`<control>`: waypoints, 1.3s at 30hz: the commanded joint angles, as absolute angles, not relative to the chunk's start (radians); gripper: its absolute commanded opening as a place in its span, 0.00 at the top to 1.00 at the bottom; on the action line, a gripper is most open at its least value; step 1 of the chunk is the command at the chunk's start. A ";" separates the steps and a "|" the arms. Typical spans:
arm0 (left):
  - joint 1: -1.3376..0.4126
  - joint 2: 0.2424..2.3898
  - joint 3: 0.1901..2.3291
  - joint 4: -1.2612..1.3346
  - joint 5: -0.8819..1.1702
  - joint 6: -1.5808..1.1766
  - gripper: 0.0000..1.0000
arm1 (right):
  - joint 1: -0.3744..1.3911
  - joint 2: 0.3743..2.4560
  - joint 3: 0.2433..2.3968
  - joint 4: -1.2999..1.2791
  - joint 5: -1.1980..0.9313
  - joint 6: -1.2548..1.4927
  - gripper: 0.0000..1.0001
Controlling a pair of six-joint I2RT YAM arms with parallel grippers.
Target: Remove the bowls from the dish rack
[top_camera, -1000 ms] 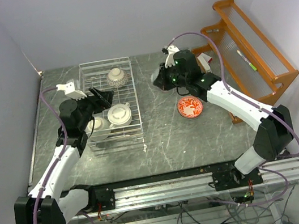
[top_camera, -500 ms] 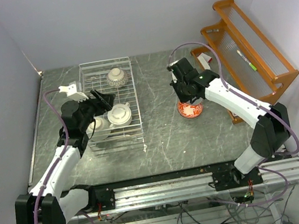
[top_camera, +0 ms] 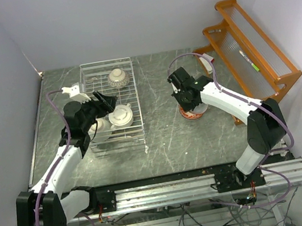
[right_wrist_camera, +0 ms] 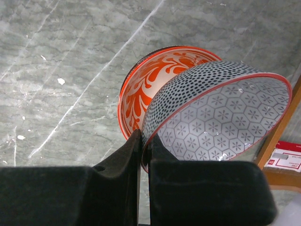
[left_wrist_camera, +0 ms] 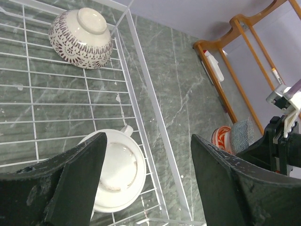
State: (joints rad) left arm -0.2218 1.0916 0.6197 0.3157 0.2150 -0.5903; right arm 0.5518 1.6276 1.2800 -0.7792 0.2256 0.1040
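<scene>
While the left gripper (top_camera: 104, 101) hangs above the middle of the white wire-grid dish rack (top_camera: 83, 78), the top view puts the right gripper (top_camera: 188, 105) well to the right of that rack, low over a red-orange patterned bowl (top_camera: 193, 114) on the grey-green marble table (top_camera: 161, 140). Inside the rack an upturned white bowl with a dark lace pattern (top_camera: 118, 78) lies at the far end. A cream bowl with a small handle (top_camera: 121, 116) lies nearer, beside another pale bowl (top_camera: 99, 125) half hidden by the arm. An orange wooden shelf rack (top_camera: 250, 50) stands further right of the dish rack.

From the left wrist, the left gripper (left_wrist_camera: 148, 139) is spread wide and grips nothing. Its black fingers (left_wrist_camera: 70, 188) frame the cream bowl (left_wrist_camera: 117, 172), bottom up, with the lace-pattern bowl (left_wrist_camera: 82, 33) at the rack's far end.

From the right wrist, the right gripper (right_wrist_camera: 145, 146) is pinched narrow on the rim of a tilted bowl, dotted outside and hexagon-patterned inside (right_wrist_camera: 221, 113). That bowl hangs over the red-orange one (right_wrist_camera: 155, 80) — whether they touch I cannot tell.
</scene>
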 commanded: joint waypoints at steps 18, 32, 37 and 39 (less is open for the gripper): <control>-0.229 1.104 0.596 0.333 0.239 -0.575 0.18 | 0.555 1.638 1.224 -0.674 0.185 0.086 0.79; -0.230 1.087 0.580 0.309 0.225 -0.564 0.17 | 0.555 1.475 1.171 -0.617 0.199 0.122 0.62; -0.234 1.049 0.558 0.263 0.174 -0.540 0.17 | 0.555 1.435 1.119 -0.560 0.181 0.136 0.83; -0.236 1.033 0.553 0.239 0.158 -0.532 0.17 | 0.555 1.437 1.107 -0.549 0.171 0.139 0.89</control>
